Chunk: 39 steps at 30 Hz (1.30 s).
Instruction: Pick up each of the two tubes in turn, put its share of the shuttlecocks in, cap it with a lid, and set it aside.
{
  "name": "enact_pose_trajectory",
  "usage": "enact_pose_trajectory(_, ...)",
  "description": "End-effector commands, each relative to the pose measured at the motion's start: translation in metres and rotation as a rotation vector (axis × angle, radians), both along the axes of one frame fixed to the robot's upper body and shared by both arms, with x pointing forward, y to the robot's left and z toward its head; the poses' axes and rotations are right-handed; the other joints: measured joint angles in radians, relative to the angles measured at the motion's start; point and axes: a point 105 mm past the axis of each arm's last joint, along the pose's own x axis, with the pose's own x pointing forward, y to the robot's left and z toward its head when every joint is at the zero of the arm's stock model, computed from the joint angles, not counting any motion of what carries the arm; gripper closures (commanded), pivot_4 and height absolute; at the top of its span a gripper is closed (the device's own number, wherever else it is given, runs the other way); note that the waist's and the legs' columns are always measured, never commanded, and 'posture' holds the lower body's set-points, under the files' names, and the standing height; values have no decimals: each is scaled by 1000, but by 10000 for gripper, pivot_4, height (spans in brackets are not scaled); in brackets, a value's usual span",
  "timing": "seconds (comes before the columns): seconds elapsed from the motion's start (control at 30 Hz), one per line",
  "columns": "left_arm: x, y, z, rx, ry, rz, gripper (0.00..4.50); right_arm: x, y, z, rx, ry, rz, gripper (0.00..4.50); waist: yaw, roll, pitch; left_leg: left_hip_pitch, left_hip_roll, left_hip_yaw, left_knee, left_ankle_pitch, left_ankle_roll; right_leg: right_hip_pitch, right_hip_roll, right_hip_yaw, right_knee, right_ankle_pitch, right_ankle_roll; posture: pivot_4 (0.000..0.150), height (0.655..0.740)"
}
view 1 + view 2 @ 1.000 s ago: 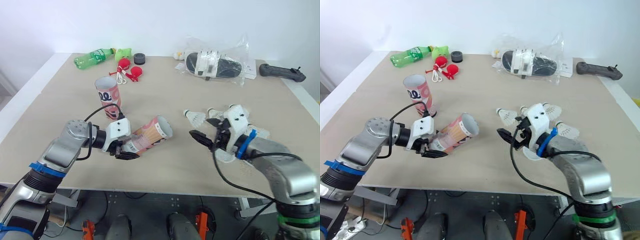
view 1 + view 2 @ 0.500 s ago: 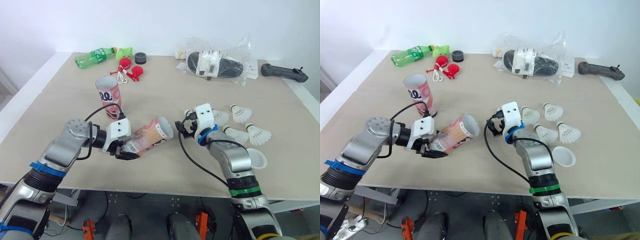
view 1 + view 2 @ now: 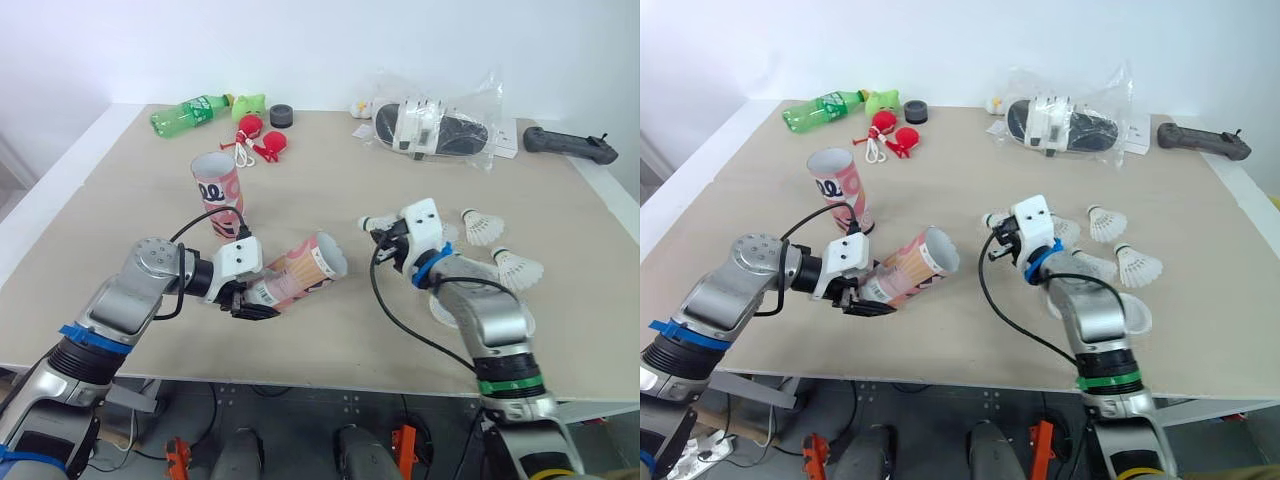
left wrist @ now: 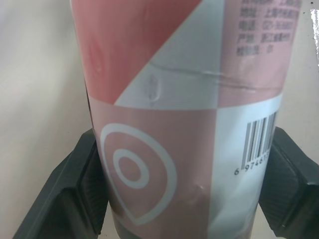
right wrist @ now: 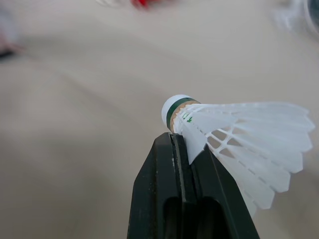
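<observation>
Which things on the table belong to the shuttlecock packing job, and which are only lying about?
Job: tilted tube in left pincer; upright tube; shuttlecock in right pincer; loose shuttlecocks; white lid.
Lying about: green bottle; red toys; black round object; bagged slippers; black handle.

tube (image 4: pixel 189 124) ends cut off (left wrist view), lid (image 3: pixel 1138 318) half behind forearm (image 3: pixel 1092 312)
</observation>
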Motion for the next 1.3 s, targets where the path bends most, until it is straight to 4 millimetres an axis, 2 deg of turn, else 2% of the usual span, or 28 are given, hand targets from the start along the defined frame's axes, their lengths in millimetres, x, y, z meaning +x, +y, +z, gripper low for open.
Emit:
enact_pose_trajectory(0.03, -1, 2, -7, 24, 15, 10, 9611, -46, 5, 65, -98, -130, 388, 44619, 3, 4, 3, -1, 0, 0, 0, 0, 0, 0, -1, 0, 0, 0, 0, 1500, 7400)
enact_pose_trajectory(0.1, -1, 3, -8, 27, 17, 10, 9611, -66, 2, 82, -182, -105, 542, 44619, 2, 5, 3, -1, -1, 0, 0, 0, 0, 0, -1, 0, -1, -1, 1, 1500, 7400)
enact_pose_trajectory(0.17, -1, 3, -8, 30, 18, 12, 9611, -81, 2, 87, -245, -66, 648, 44619, 2, 5, 3, 0, -1, 1, 0, 0, 0, 0, -1, 0, -1, -1, 1, 1500, 7400)
enact_pose_trajectory(0.3, -1, 4, -8, 33, 21, 14, 9611, -92, 13, 88, -324, -37, 760, 44619, 1, 4, 2, 5, 0, 0, -4, 0, 0, 2, -1, 0, 0, -5, -6, 1500, 7400)
enact_pose_trajectory(0.57, -1, 3, -7, 35, 17, 11, 9611, -79, 37, 59, -447, -25, 796, 44619, 2, 4, 2, 3, -1, 1, -4, 0, 0, 0, -1, 0, -1, -3, -2, 1500, 7400)
enact_pose_trajectory(0.77, -1, 2, -7, 35, 16, 10, 9611, -78, 50, 59, -412, -55, 806, 44619, 2, 4, 2, 2, -1, 1, -4, 0, 0, 0, -1, 0, -1, -3, -1, 1500, 7400)
enact_pose_trajectory(0.9, -1, 2, -6, 34, 16, 8, 9611, -78, 53, 60, -394, -59, 798, 31821, 2, 4, 2, 3, -1, 1, -4, 0, 0, 0, -1, 0, 0, -3, -1, 1500, 7400)
enact_pose_trajectory(1.0, -1, 1, -6, 36, 16, 5, 9611, -77, 52, 63, -361, -66, 770, 16414, 2, 4, 2, 3, -1, 1, -4, 0, 0, 0, -1, 0, 0, -3, -1, 1500, 7400)
enact_pose_trajectory(1.03, -1, 1, -6, 36, 17, 3, 9611, -78, 52, 63, -353, -66, 766, 13223, 2, 4, 2, 3, -1, 1, -4, 0, 0, 0, -1, 0, 0, -3, -1, 1500, 7400)
enact_pose_trajectory(1.07, -1, 1, -6, 37, 17, 2, 9611, -78, 51, 64, -340, -68, 755, 7449, 3, 4, 2, 3, -1, 1, -4, 0, 0, 0, -1, 0, 0, -3, -1, 1500, 7400)
enact_pose_trajectory(1.13, -1, 1, -6, 39, 17, -1, 9611, -76, 42, 72, -278, -82, 680, 973, 3, 4, 2, 2, -1, 1, -4, 0, 0, 0, -1, 0, 0, -3, -1, 1500, 7400)
enact_pose_trajectory(1.2, -1, 1, -6, 39, 16, 0, 9611, -72, 26, 80, -231, -93, 569, 973, 6, 3, 2, 2, -1, 0, -4, 0, 0, 0, -1, -1, 0, -4, -1, 1500, 7400)
enact_pose_trajectory(1.3, 0, 2, -6, 37, 17, 3, 9611, -57, -17, 78, -198, -109, 266, 973, 8, 3, 2, 1, -1, 0, -4, 0, 0, 0, -1, -1, -1, -4, -1, 1500, 7400)
